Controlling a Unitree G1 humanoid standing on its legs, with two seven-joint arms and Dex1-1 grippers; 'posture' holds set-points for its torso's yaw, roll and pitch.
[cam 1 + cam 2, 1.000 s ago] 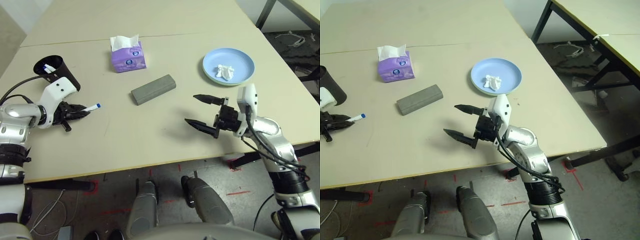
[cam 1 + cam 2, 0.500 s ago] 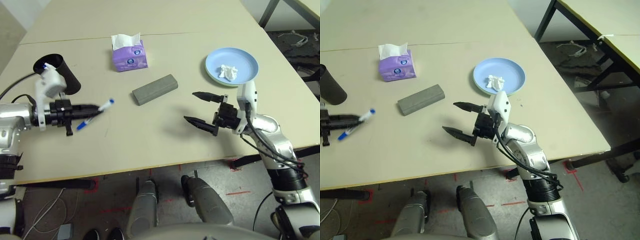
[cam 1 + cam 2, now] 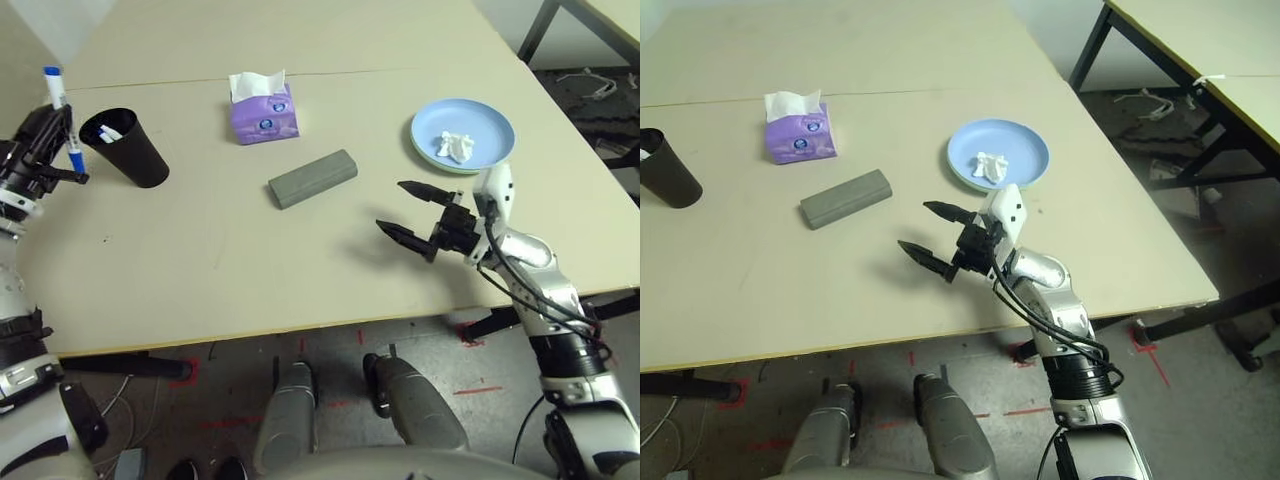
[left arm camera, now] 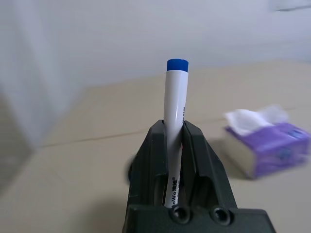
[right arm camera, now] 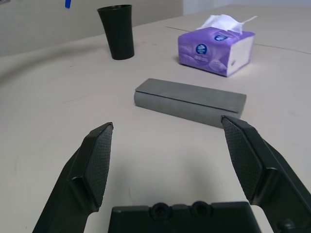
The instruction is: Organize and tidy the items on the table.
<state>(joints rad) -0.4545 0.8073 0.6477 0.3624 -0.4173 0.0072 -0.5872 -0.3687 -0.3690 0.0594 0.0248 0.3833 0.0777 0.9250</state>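
At the table's [image 3: 250,270] left edge, the left gripper [image 4: 174,133] is clamped on a white blue-capped marker [image 4: 175,121], held upright just beside the black cup [image 3: 125,148] (two more markers stand inside it). The right gripper [image 3: 412,214] hovers near the front edge with its fingers wide apart and nothing between them. A grey glasses case [image 3: 312,179] lies mid-table in front of the purple tissue box [image 3: 263,108]. Near the right edge, a crumpled white tissue [image 3: 453,145] sits on the blue plate [image 3: 490,120], stacked on a green plate [image 3: 430,160].
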